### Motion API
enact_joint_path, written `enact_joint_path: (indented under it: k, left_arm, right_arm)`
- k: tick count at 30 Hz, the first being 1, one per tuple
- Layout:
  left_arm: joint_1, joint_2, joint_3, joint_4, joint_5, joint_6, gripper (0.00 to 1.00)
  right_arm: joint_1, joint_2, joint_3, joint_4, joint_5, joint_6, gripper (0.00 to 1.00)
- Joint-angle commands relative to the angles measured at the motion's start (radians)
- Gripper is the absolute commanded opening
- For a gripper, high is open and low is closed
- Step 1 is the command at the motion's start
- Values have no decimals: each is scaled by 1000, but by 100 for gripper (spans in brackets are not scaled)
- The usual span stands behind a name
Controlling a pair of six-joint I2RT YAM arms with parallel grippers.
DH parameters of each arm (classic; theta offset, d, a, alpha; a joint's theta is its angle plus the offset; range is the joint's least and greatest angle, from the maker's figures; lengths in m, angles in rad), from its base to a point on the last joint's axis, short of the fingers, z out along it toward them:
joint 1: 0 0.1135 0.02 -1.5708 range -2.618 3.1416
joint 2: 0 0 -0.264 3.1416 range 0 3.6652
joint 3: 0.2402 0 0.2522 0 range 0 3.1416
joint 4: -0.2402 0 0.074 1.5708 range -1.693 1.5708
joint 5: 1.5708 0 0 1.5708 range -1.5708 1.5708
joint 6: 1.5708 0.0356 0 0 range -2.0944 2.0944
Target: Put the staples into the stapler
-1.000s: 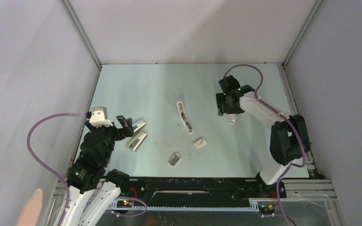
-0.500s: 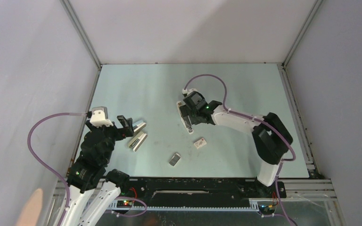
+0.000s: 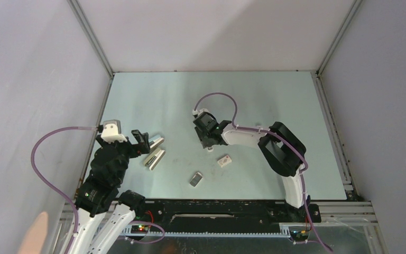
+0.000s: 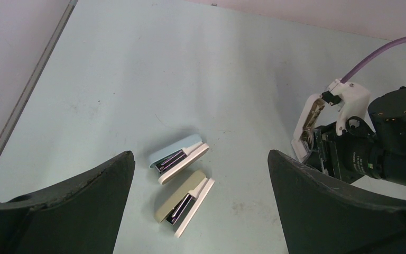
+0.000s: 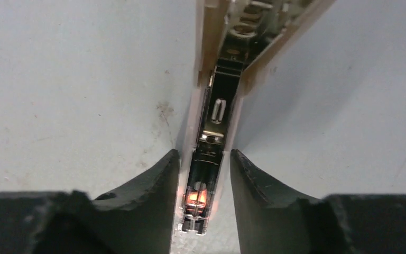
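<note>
The slim white stapler [image 5: 214, 114] lies open at mid-table, its dark metal channel facing up. In the top view only its near tip [image 3: 210, 148] shows under the right arm. Its raised white arm shows in the left wrist view [image 4: 307, 123]. My right gripper [image 5: 203, 153] has a finger at each side of the lower arm, closing on it; it is over the stapler in the top view [image 3: 206, 131]. The staples [image 3: 196, 179], a small grey block, lie nearer the front. My left gripper [image 3: 141, 138] is open and empty at the left.
Two larger staplers, one pale blue [image 4: 180, 157] and one beige [image 4: 185, 199], lie side by side in front of my left gripper [image 4: 200, 153]. A little white box with a reddish mark [image 3: 224, 160] lies between the stapler and the staples.
My right arm has swung from the right back of the table leftward to the stapler and settled over it. The left arm has not moved.
</note>
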Motion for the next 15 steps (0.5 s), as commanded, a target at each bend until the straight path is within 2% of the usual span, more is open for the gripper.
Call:
enact_joint_path:
  k: [1,3,7,15]
  left_arm:
    - [5,-1,3,30,6,19,100]
    - [5,-1,3,30,6,19,100]
    - [5,-1,4,31,7,19,100]
    - [5,0,3,31,8,19,100]
  right_arm:
    - [22,27,28,23,18,-7,35]
    - [43,24,28,20,10,-10,29]
    - [88,10,29,10,12,-4,22]
    - [158,-7,28,-10,17,35,22]
